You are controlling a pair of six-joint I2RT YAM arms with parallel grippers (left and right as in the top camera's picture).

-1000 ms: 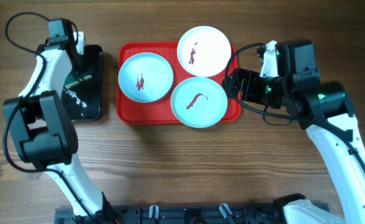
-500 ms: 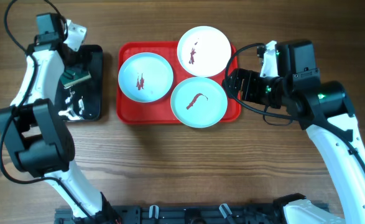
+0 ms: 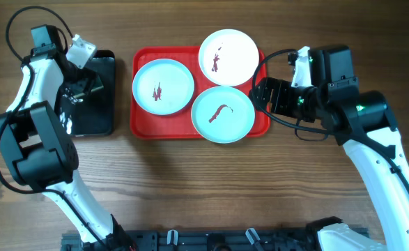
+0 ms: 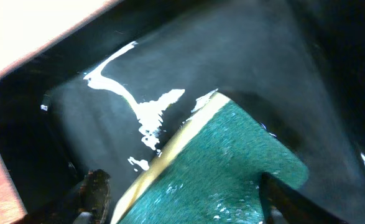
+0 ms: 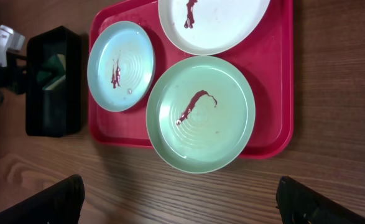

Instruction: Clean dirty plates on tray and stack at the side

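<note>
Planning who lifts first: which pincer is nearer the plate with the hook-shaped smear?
Right. The right pincer hangs at the right rim of the red tray, beside that plate. The left pincer grips a sponge over the black tray, beyond the red tray's left side.

In the right wrist view, the white plate point(image 5: 213, 22) at the tray's point(image 5: 275, 93) upper edge is cut off by the picture's top. From overhead, the black tray point(image 3: 96, 115) left of the tray is partly covered by the left arm point(image 3: 37, 73). The sponge point(image 4: 232, 162) is cropped at the left wrist picture's bottom.
</note>
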